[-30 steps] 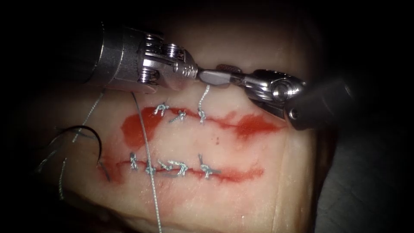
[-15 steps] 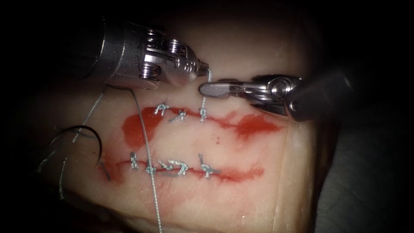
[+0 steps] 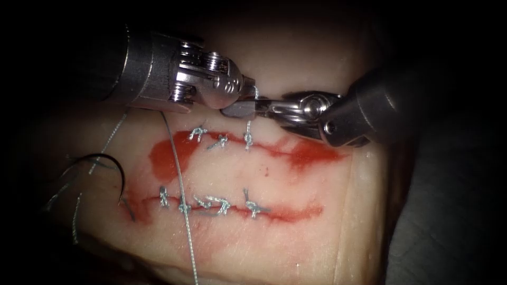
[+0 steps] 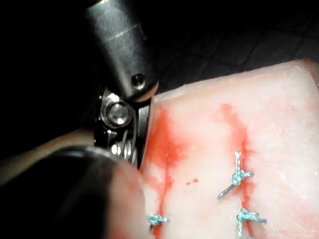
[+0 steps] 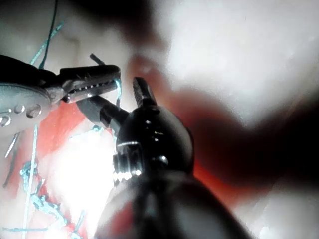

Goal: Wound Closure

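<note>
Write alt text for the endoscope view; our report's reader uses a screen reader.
Above the upper stitched cut, the left tool holds a short thread end rising from a knot, with the right tool open around it. The needle lies free on the tissue, left of the cuts.

Dark grey worktop (image 3: 449, 237) is seen in endoscope view at lower right, just beside the right edge of the tissue (image 3: 296, 232), which is carried on it. Its surface is matt and dimly lit, w/ faint creases & fine lines across it. In left wrist view the same dark surface is seen beyond the tissue's far edge, marked w/ a faint criss-cross pattern. Whether it's cloth, mat or bare top can't be told. Rest of the surroundings is lost in shadow.
</note>
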You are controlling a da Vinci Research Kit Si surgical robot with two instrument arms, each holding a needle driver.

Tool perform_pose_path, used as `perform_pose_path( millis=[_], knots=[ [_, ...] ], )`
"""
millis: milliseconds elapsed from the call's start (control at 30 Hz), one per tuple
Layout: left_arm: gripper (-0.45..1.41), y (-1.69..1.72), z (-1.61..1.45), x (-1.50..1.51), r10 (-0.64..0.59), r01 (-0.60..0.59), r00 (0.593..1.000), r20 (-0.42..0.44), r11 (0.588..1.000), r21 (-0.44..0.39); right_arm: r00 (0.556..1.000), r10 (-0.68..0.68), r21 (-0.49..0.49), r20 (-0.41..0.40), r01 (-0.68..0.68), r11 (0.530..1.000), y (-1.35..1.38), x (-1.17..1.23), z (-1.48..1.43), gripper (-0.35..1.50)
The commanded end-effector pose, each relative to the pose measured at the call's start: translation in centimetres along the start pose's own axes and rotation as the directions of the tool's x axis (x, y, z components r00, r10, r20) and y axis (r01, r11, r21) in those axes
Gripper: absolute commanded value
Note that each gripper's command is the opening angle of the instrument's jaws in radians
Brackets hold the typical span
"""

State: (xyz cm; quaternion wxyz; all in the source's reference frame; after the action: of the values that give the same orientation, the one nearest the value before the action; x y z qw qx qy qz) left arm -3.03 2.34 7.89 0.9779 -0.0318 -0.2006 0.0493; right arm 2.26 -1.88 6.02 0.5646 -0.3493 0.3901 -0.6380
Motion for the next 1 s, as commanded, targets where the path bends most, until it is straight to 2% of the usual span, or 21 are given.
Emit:
perform_pose_path(
  millis=[33, 300, 900, 1000],
  knots=[
    [-0.45, 0.03, 0.06, -0.01, -0.002, 0.002, 1.0, -0.002, 1.0, -0.002, 1.0, 0.002, -0.004, 0.003, -0.002, 1.0, -0.01, 0.0, 0.15, 1.4],
    [-0.45, 0.04, 0.07, 0.0, -0.012, 0.012, 1.0, -0.01, 1.0, -0.005, 1.0, -0.011, -0.004, 0.005, 0.011, 1.0, -0.04, 0.05, 0.31, 1.4],
    [-0.45, 0.02, 0.1, 0.05, -0.035, 0.035, 0.999, -0.023, 0.999, -0.012, 1.0, -0.009, -0.012, -0.005, 0.009, 1.0, 0.04, 0.05, 0.32, 1.38],
    [-0.45, 0.02, 0.1, 0.04, -0.038, 0.038, 0.999, -0.023, 0.999, -0.011, 1.0, -0.009, -0.011, -0.003, 0.009, 1.0, 0.04, 0.05, 0.34, 1.31]
  ],
)
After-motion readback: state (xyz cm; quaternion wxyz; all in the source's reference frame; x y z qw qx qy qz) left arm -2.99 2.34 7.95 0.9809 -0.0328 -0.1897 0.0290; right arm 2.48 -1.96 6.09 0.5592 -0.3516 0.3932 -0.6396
